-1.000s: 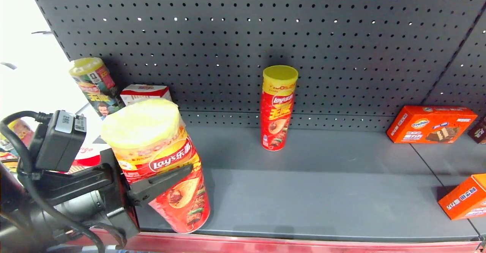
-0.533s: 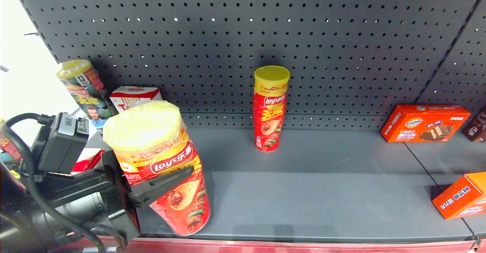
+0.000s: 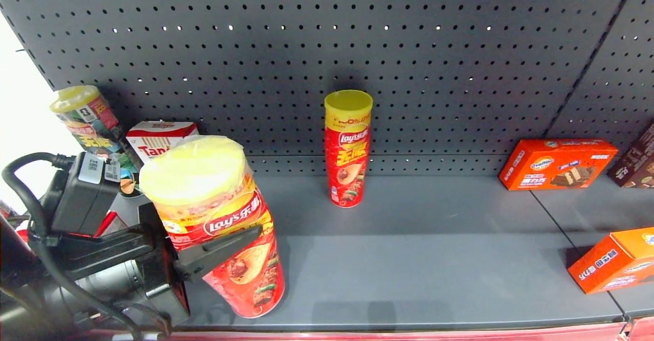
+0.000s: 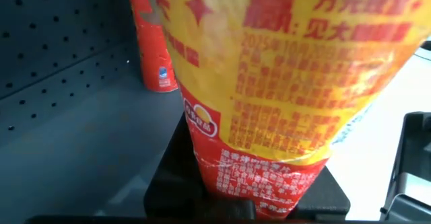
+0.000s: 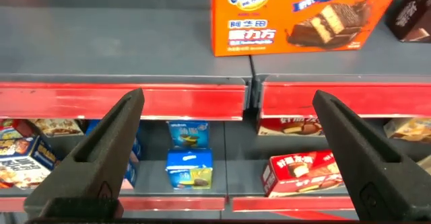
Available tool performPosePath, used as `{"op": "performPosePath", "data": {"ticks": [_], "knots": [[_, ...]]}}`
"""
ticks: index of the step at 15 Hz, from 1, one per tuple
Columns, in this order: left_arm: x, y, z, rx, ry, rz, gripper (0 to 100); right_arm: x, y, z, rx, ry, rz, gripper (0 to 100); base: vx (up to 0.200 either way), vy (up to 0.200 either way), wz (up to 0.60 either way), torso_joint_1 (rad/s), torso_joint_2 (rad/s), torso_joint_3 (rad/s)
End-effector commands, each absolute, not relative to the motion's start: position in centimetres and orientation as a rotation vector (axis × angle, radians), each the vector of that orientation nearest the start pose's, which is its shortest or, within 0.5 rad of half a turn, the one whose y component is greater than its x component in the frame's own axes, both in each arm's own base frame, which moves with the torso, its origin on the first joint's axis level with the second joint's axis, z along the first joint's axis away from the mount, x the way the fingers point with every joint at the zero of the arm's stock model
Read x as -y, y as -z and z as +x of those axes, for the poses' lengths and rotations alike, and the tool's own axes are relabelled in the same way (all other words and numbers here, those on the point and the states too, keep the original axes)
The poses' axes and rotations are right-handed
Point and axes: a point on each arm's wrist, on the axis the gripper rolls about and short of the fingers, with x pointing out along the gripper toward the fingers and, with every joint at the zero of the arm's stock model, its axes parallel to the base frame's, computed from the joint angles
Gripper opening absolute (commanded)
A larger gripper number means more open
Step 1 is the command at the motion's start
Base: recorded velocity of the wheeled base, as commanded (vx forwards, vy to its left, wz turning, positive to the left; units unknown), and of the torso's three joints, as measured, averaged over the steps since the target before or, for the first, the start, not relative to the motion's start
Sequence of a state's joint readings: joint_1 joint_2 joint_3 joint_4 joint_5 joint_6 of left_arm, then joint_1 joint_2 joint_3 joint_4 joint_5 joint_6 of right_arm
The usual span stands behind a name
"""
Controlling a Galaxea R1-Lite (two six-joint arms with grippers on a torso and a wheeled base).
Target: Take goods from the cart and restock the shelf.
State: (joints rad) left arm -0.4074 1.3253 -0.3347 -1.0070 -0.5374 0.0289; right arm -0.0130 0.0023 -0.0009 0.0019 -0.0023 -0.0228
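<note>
A red chip can with a yellow lid (image 3: 219, 218) is held upright and slightly tilted by my left gripper (image 3: 202, 251), which is shut on its middle, at the front left of the dark grey shelf (image 3: 419, 274). The can's base sits at or just above the shelf surface. In the left wrist view the held can (image 4: 269, 103) looms close. A matching chip can (image 3: 347, 149) stands upright at the back by the pegboard, also seen as the far can (image 4: 153, 42). My right gripper (image 5: 229, 157) is open, facing the shelf's red front edge with nothing between its fingers.
At the back left stand another chip can (image 3: 82, 116) and a white and red box (image 3: 158, 139). An orange box (image 3: 557, 163) lies at the back right and a second orange box (image 3: 613, 267) at the front right. The lower shelf holds small boxes (image 5: 188, 167).
The head camera has panned, so the whole shelf scene has slid left. The left gripper still holds the can in about the same place.
</note>
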Motion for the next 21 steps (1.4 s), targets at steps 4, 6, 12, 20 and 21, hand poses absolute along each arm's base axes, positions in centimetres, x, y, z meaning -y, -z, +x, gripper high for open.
{"op": "performPosePath", "data": {"ticks": [4,6,12,20,21], "knots": [[8.2,-18.8,16.1,0.035,0.941,0.032,0,-0.5,-17.5,-0.3,-0.014,-0.293,-0.047,100,0.0,0.0,0.0,0.0,0.0,0.0],[8.1,-18.7,15.9,0.048,0.916,0.059,0,-0.8,-18.8,1.4,-0.035,-0.414,-0.048,100,0.0,0.0,0.0,0.0,0.0,0.0],[8.2,-19.1,16.2,0.062,0.911,0.06,0,-3.5,-21.0,9.8,-0.15,-0.565,-0.097,100,0.0,0.0,0.0,0.0,0.0,0.0],[8.2,-19.4,16.5,0.049,0.908,0.015,0,-6.9,-23.9,19.4,-0.103,-0.665,-0.088,100,0.0,0.0,0.0,0.0,0.0,0.0],[8.3,-19.4,16.6,0.048,0.911,0.015,0,-7.3,-23.9,20.5,-0.106,-0.68,-0.093,100,0.0,0.0,0.0,0.0,0.0,0.0]]}}
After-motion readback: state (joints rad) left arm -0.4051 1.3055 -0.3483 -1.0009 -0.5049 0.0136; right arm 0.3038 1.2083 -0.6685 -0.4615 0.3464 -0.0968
